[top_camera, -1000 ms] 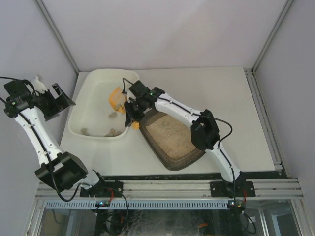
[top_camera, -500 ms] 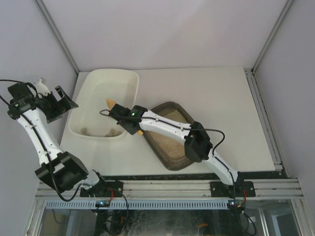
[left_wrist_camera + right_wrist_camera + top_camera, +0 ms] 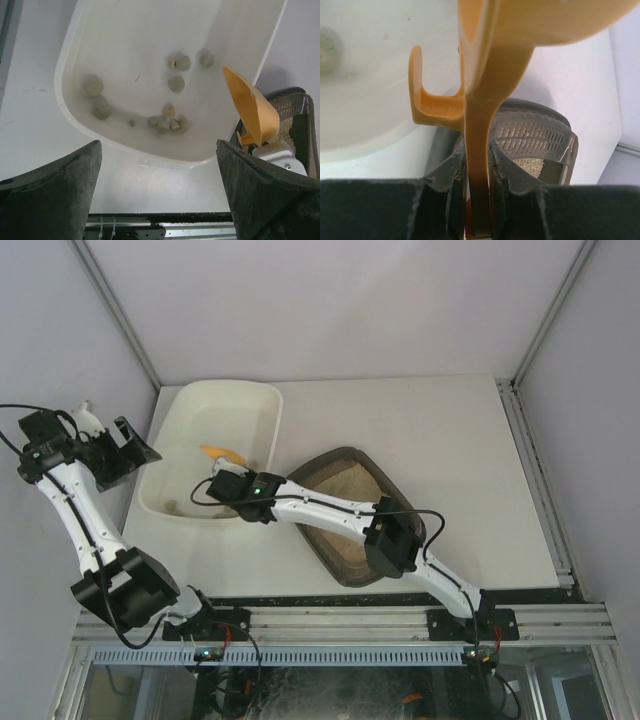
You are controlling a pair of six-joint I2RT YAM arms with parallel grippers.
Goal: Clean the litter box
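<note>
My right gripper (image 3: 477,150) clamps the light, stiff orange plastic scoop (image 3: 479,107) by its thin handle over the white plastic tub (image 3: 220,386). My left gripper (image 3: 157,150) gapes open left of that tub. The dark brown-grey plastic litter box (image 3: 388,476) sits just right of it. I judge it rigid but litter-heavy, best gripped by its rim.

A robotics lab cell is suggested: a white table (image 3: 450,440) is enclosed by plain pale walls (image 3: 330,300) and metal struts (image 3: 115,312), with an aluminium rail (image 3: 340,625) and loose cabling (image 3: 230,685) seen along the bottom of the frame.
</note>
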